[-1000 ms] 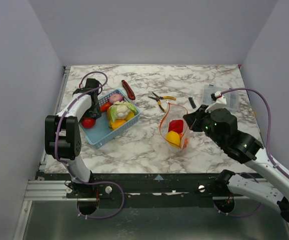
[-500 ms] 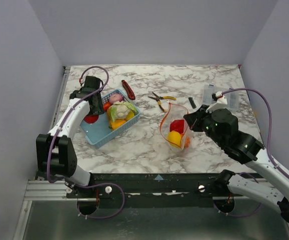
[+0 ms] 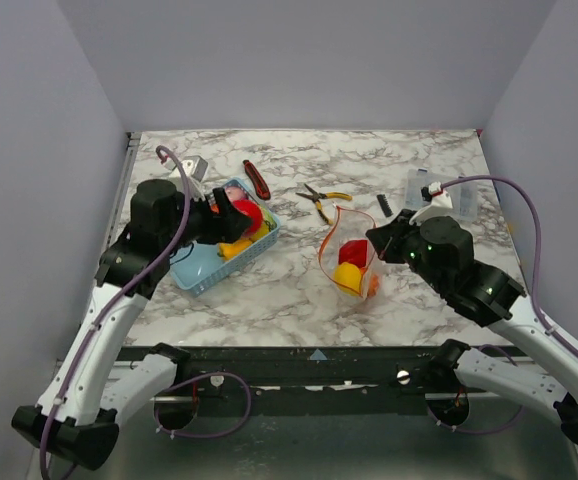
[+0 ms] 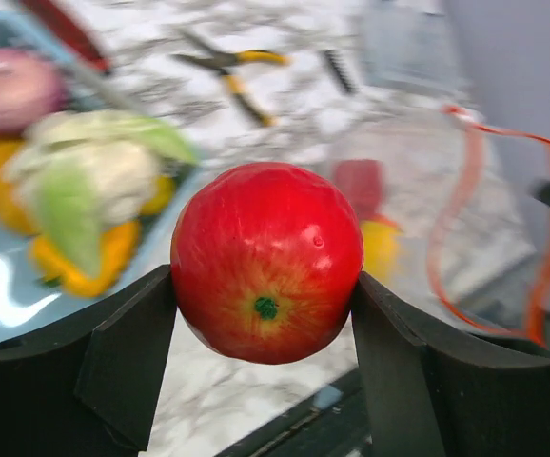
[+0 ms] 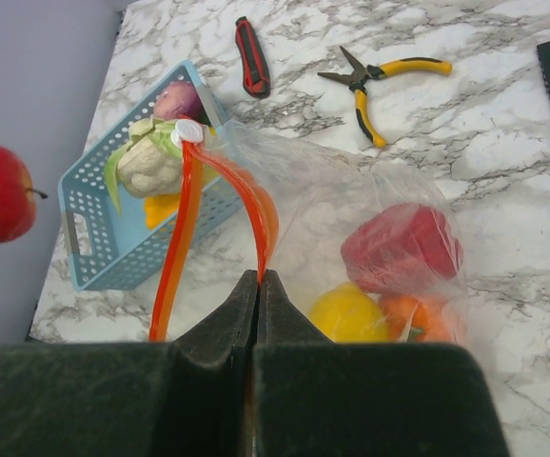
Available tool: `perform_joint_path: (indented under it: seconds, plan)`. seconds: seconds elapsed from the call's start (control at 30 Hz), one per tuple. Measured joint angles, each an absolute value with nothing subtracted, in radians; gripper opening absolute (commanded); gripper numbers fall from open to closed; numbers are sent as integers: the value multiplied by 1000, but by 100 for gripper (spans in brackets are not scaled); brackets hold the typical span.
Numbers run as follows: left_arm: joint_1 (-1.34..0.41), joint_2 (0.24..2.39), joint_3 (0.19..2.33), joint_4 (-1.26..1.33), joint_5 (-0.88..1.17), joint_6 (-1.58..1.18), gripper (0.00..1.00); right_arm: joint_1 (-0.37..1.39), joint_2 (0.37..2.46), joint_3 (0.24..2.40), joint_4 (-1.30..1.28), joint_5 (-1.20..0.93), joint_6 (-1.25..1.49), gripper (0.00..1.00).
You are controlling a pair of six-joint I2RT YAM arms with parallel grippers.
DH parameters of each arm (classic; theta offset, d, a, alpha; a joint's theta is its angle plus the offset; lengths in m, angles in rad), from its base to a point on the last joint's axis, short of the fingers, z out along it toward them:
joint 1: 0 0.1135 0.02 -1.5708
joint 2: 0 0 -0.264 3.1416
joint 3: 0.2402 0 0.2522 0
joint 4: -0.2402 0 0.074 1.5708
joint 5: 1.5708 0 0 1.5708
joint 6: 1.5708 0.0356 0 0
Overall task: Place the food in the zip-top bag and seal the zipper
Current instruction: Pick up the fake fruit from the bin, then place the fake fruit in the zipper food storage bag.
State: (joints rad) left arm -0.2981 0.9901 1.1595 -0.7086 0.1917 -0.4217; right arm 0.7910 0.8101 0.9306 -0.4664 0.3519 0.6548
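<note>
My left gripper is shut on a red apple and holds it in the air above the blue basket. The basket also holds a cauliflower, a purple onion and yellow-orange pieces. The clear zip-top bag stands mid-table with a red pepper, a yellow fruit and an orange piece inside. My right gripper is shut on the bag's rim, pinching the orange-red zipper and holding the mouth up and open.
Behind the bag lie a red-handled knife, yellow-handled pliers and a black bit strip. A rigid clear box sits at the back right. Walls close in the table on three sides.
My left arm has risen from the basket's left side and swung right over it, carrying the apple. The right gripper and the bag have stayed put.
</note>
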Motion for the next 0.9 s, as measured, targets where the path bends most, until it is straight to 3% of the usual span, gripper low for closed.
perform_joint_path:
  seconds: [0.17,0.3,0.4,0.63,0.9]
  plan:
    - [-417,828,998,-397,491,-575,3,791,813,931,-466,352,656,0]
    - [-525,837,984,-245,585,-640,1,791,812,931,-466,352,665,0]
    - [-603,885,1000,-187,604,-656,1,791,811,931,-465,352,673,0]
    - [-751,1024,1056,-172,574,-650,14,791,812,926,-453,350,690,0]
    - [-815,1153,1193,-249,487,-610,20,791,832,923,-427,350,696,0]
